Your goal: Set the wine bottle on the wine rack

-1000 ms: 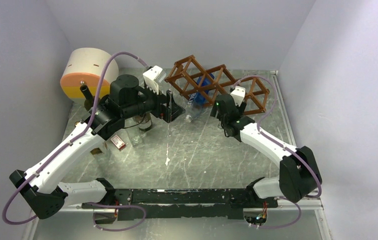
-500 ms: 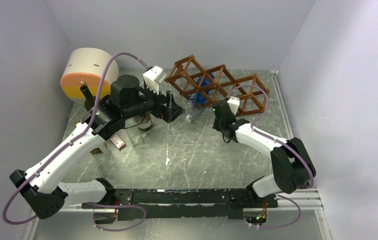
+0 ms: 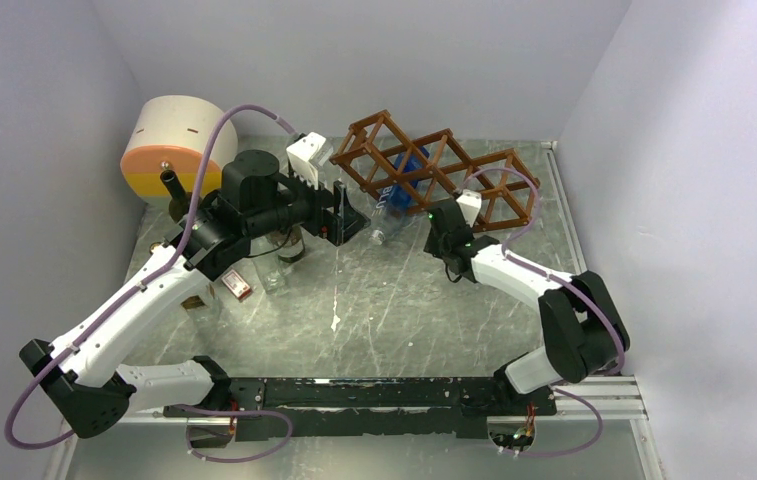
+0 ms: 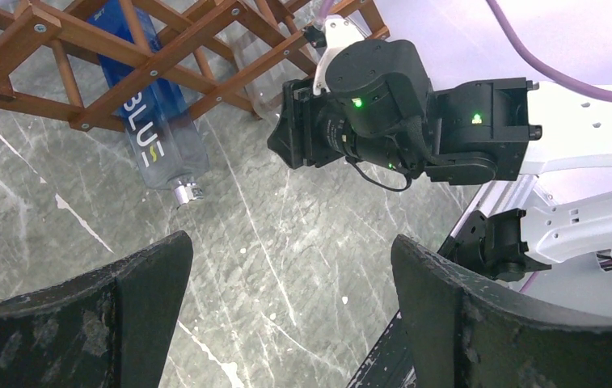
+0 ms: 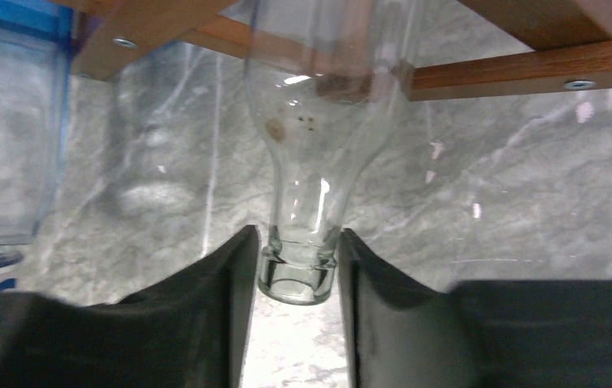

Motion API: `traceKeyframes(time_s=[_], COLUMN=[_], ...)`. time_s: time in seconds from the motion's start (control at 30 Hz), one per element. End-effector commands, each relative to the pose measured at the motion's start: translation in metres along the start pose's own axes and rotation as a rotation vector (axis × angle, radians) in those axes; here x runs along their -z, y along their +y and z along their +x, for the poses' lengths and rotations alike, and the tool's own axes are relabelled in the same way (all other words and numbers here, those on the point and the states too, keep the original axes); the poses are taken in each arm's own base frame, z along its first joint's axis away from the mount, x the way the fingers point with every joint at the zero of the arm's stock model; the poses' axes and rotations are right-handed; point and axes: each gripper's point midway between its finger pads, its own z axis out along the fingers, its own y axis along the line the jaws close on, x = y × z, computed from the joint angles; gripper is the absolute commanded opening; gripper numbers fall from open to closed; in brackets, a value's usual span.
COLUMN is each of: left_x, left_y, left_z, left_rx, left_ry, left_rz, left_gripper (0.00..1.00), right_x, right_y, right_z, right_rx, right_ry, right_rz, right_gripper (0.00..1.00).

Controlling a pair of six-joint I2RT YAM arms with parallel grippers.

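The wine rack (image 3: 434, 165), a reddish-brown lattice, stands at the back of the table. A clear glass wine bottle (image 5: 318, 105) lies in one of its cells, neck pointing out toward me. My right gripper (image 5: 296, 267) is shut on the mouth of that neck, a finger against each side. From above, the right gripper (image 3: 451, 207) sits at the rack's front edge. My left gripper (image 4: 290, 250) is open and empty, hovering over the marble in front of the rack's left end (image 4: 116, 69). From above, the left gripper (image 3: 349, 215) points right.
A blue-tinted bottle (image 3: 401, 185) with a silver cap lies in the cell next to the clear one. A white and orange drum (image 3: 169, 145) and a dark bottle (image 3: 171, 185) stand at the back left. Small glass items (image 3: 274, 275) sit under the left arm.
The right gripper shifted a little left along the rack's front and its elbow drew inward. Its jaws came together on the clear bottle's neck. The left arm stayed still.
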Motion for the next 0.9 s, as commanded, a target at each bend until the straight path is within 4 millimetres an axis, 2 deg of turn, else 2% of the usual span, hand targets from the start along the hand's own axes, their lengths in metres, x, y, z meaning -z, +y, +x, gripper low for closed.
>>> traceKeyframes(time_s=[0.0,0.13,0.37,0.53,0.73,0.87], left_x=[0.004,0.005,0.018,0.034,0.056,0.063], left_y=[0.0,0.005,0.032,0.069,0.121,0.148], left_z=[-0.001,-0.002,-0.012,-0.017,-0.005,0.003], left_rx=[-0.001,-0.001,-0.028,-0.049,-0.006,0.089], left_ry=[-0.007,-0.012,-0.075,-0.112,-0.106,-0.08], left_rz=[-0.001,-0.033,-0.192,-0.413,-0.703,-0.754], left_gripper=[0.96,0.96,0.96,0.96,0.96,0.96], right_x=[0.008,0.016,0.052,0.081,0.111,0.123], right_y=[0.025,0.02,0.015,0.024,0.037,0.041], right_z=[-0.025,-0.025,-0.041,-0.056,-0.072,-0.079], right_rx=[-0.058,-0.066,-0.06,-0.02,-0.004,-0.014], right_ry=[-0.053,-0.038,-0.065,-0.089,-0.136,-0.151], right_rz=[-0.091,-0.078,-0.124,-0.229,-0.353,-0.393], right_gripper=[0.52,0.68,0.71,0.71,0.71,0.71])
